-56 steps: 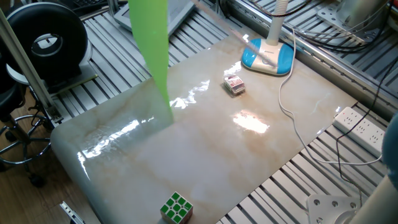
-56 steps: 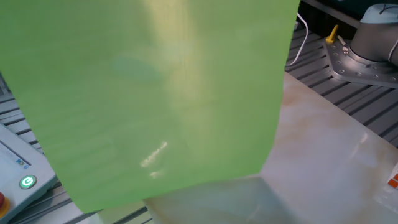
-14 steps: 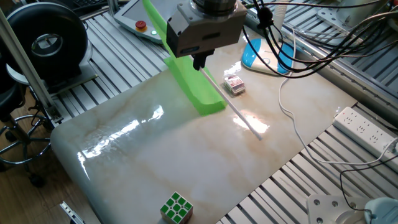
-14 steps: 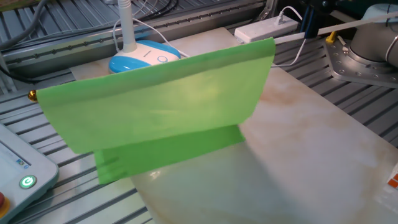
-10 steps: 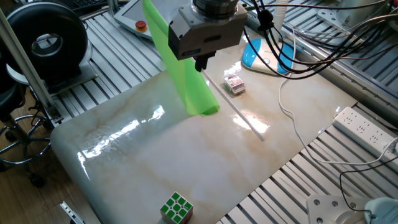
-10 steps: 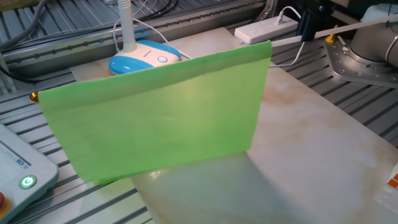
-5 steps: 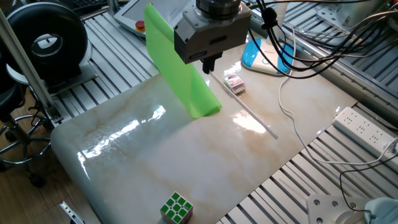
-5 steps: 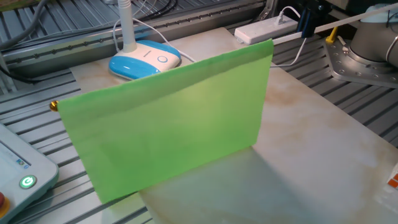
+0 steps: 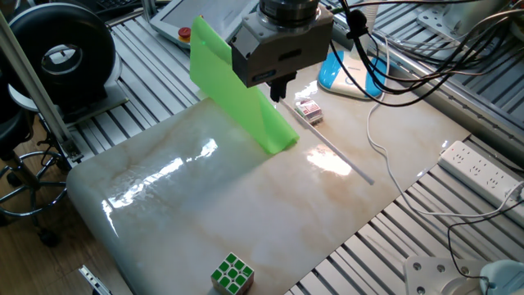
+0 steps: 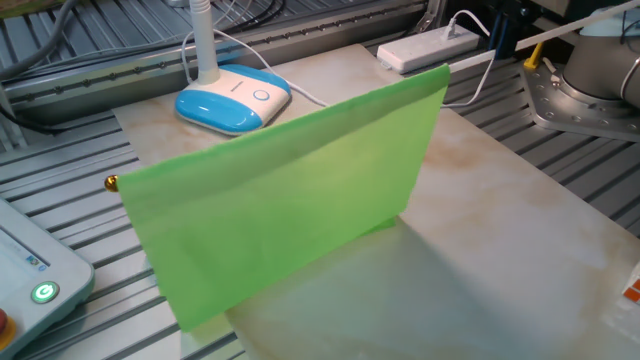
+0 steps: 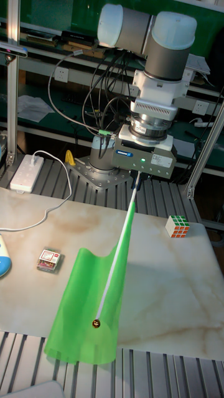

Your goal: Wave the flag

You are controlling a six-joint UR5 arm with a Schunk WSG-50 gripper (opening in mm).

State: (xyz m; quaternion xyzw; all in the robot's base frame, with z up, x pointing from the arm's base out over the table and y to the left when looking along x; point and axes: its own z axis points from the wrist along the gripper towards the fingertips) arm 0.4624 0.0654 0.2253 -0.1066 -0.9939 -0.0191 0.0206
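Note:
The flag (image 9: 233,82) is a bright green sheet on a thin white stick (image 9: 340,160). It is held tilted low over the marble table (image 9: 246,221). My gripper (image 9: 278,92) is shut on the stick partway along it, with the cloth on its left and the bare end of the stick reaching toward the right table edge. In the other fixed view the flag (image 10: 285,215) fills the middle, with a gold knob (image 10: 112,183) at its tip. The tall fixed view shows the gripper (image 11: 137,180) above the flag (image 11: 90,311), whose cloth curls down around the stick (image 11: 121,249).
A puzzle cube (image 9: 232,273) sits at the near table edge. A small red box (image 9: 308,111) and a blue lamp base (image 9: 348,74) lie beyond the gripper. A white power strip (image 10: 420,52) and cables are at the table's side. The robot base (image 10: 590,95) stands nearby.
The stick has swung over the last second. Its bare end moved right toward the table edge, and the gold-tipped end with the cloth shifted the same way. The gripper has kept hold.

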